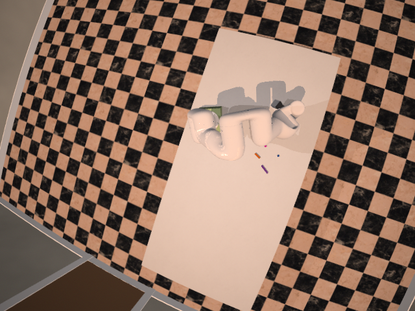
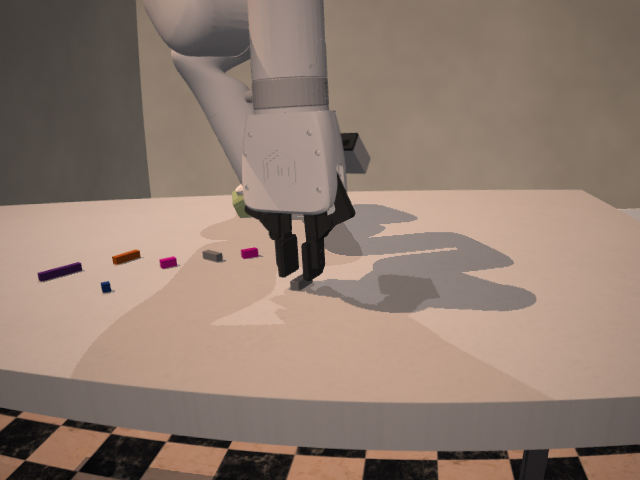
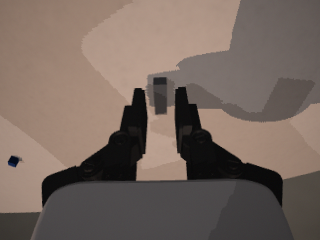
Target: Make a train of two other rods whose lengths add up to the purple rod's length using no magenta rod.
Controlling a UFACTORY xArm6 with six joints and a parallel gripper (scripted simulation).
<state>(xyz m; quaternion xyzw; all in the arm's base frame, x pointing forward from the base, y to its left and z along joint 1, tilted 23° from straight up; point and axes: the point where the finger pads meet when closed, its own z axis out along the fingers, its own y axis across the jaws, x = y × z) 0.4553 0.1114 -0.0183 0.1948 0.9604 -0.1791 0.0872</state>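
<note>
Top view: the arm (image 1: 234, 133) folds over the table (image 1: 201, 234) and hides the gripper. Beside it lie an orange rod (image 1: 257, 155), a purple rod (image 1: 264, 168), a blue rod (image 1: 277, 155) and, at the arm's edge, a bit of magenta rod (image 1: 265, 146).

Exterior view: the gripper (image 2: 301, 271) points straight down, its fingertips just above the table. A grey rod (image 2: 298, 282) lies flat right under them, at the foot of the right-hand finger, and appears to rest on the table rather than in a grip. To the left a row runs purple, orange, magenta (image 2: 168, 261), a second grey rod (image 2: 211, 255) and another magenta (image 2: 249, 252), with blue in front, all well apart from the gripper.

Wrist view: the fingers stand partly closed, with a clear gap between them. The grey rod (image 3: 160, 95) sits in line with that gap, just past the tips, touching neither finger. The gripper holds nothing. Blue (image 3: 12, 160) lies far left.
</note>
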